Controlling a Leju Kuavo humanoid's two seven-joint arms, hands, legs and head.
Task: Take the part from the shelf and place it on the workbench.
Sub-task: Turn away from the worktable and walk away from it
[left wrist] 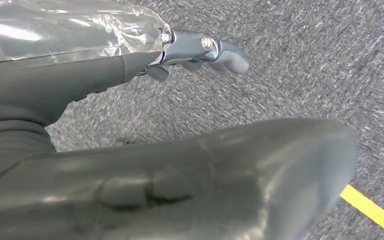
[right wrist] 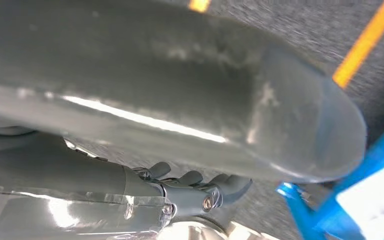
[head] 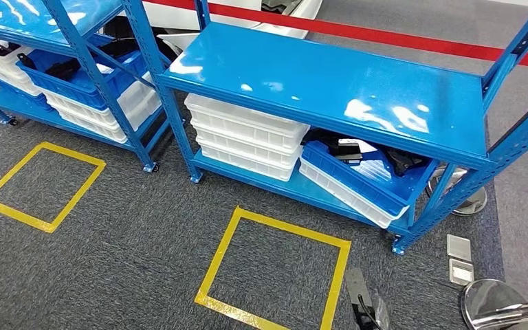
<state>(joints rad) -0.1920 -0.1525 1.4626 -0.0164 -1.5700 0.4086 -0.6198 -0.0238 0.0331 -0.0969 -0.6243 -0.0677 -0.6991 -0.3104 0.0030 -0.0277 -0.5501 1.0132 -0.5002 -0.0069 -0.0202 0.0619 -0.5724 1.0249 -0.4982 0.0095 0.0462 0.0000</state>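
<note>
– On the low board of the right blue rack (head: 330, 89) sits a tilted blue tray (head: 357, 182); black parts (head: 402, 163) lie inside it.
– Is a hand holding a part?
– No; the left hand (left wrist: 180, 175) hangs over the grey carpet (head: 144, 220) with nothing in it; its thick thumb sits apart from its fingers (left wrist: 230, 55).
– And the other one?
– The right hand (right wrist: 180, 100) holds nothing too; its fingers (right wrist: 230, 185) bend a little, away from the thumb; a blue rack leg (right wrist: 300, 205) is near it.
– What else is there?
– White trays (head: 247, 134) are piled beside the blue tray; a yellow square (head: 275, 275) is marked on the carpet in front of the rack; the left rack (head: 14, 20) has trays too.
</note>
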